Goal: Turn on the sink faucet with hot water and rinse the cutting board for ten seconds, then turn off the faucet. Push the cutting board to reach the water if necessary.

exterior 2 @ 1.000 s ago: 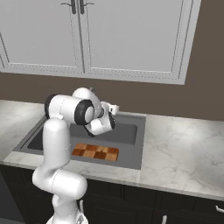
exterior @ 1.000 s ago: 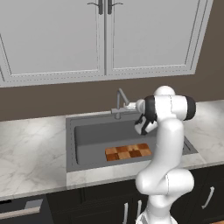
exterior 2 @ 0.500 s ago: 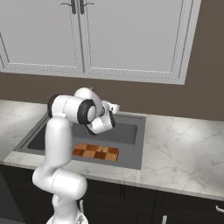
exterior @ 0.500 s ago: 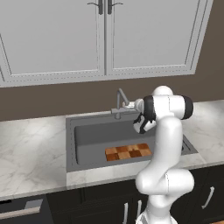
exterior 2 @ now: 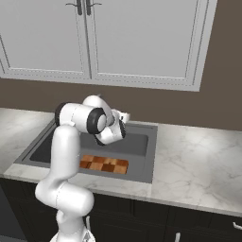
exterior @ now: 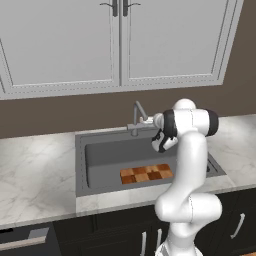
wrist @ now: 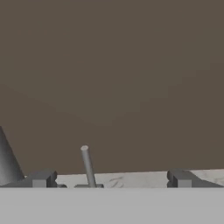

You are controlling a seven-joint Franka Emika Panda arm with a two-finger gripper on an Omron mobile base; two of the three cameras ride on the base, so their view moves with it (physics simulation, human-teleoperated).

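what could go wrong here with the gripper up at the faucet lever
1. The open gripper has the thin lever standing left of centre between its fingertips, so closing or pushing may glance off it, or swing it toward the cold side.
2. The cutting board lies at the front of the sink, while the faucet sits at the back rim. A stream may miss the board, so it may need pushing.

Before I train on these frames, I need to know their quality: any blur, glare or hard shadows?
Left base view: even, flat light, no glare, soft shading inside the sink; cutting board crisp. Right base view: equally sharp, no glare on the counter. Hand view: coarse and soft, faucet lever slightly blurred against the plain brown wall.
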